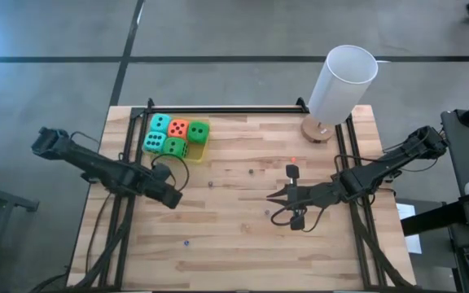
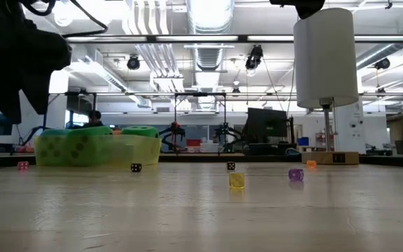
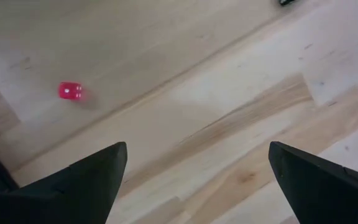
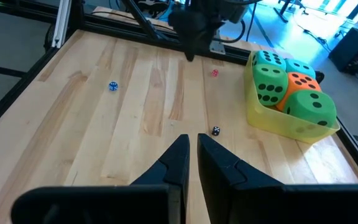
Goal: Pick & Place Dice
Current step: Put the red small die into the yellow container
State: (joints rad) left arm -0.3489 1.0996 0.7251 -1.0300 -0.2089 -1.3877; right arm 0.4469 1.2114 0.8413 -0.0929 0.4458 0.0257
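Five soft dice sit packed in a translucent yellow tray (image 1: 204,140) at the table's far left: teal (image 1: 160,124), orange-red (image 1: 178,128), green (image 1: 198,132), teal (image 1: 154,142), green (image 1: 174,148). The right wrist view shows them too, in the tray (image 4: 272,118). My left gripper (image 1: 172,198) hovers open over bare wood, near of the tray; in its wrist view (image 3: 197,149) a tiny red die (image 3: 71,91) lies ahead. My right gripper (image 1: 273,195) is at mid-table, shut, pointing toward the left; its fingers (image 4: 193,140) hold nothing.
Several tiny hard dice are scattered over the wood: black (image 4: 215,130), pink (image 4: 214,73), blue (image 4: 112,86), yellow (image 2: 236,180), purple (image 2: 296,175). A white cylinder on a wooden base (image 1: 342,81) stands at the far right corner. Black rails run along the table's left, right and far edges.
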